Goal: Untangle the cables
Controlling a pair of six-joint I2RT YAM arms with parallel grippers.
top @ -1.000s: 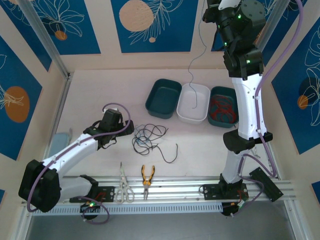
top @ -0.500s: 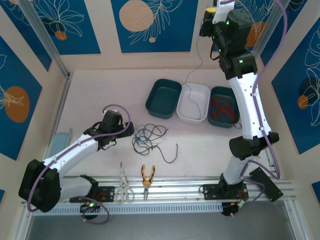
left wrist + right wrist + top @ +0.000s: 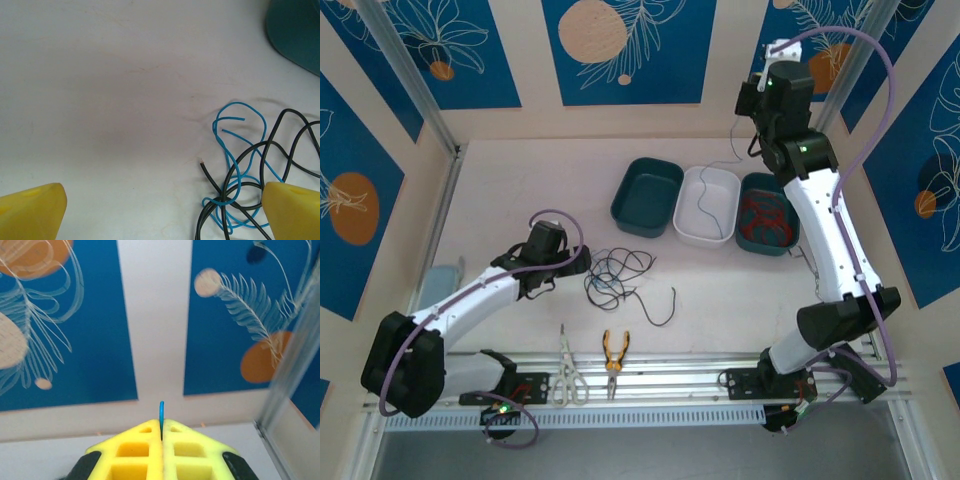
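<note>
A small tangle of blue and black cables [image 3: 612,274] lies on the table centre; a loose black end [image 3: 667,304] curls off to its right. In the left wrist view the tangle [image 3: 239,176] sits against the right finger [image 3: 292,210]. My left gripper [image 3: 576,262] [image 3: 164,201] rests low just left of it, open, with bare table between its fingers. High at the back, my right gripper [image 3: 750,102] [image 3: 161,429] is shut on a thin blue cable [image 3: 161,412], which hangs down into the white bin [image 3: 692,228]. Red cables [image 3: 766,214] lie in the right teal bin.
Three bins stand in a row at the back: an empty teal one [image 3: 647,195], the white one, and a teal one [image 3: 756,243] on the right. Scissors [image 3: 565,372] and orange-handled pliers [image 3: 614,352] lie by the front rail. Patterned walls enclose the table.
My right arm has swung back and down with the blue cable, so more of it lies in the white bin. The left arm and the tangle have stayed put.
</note>
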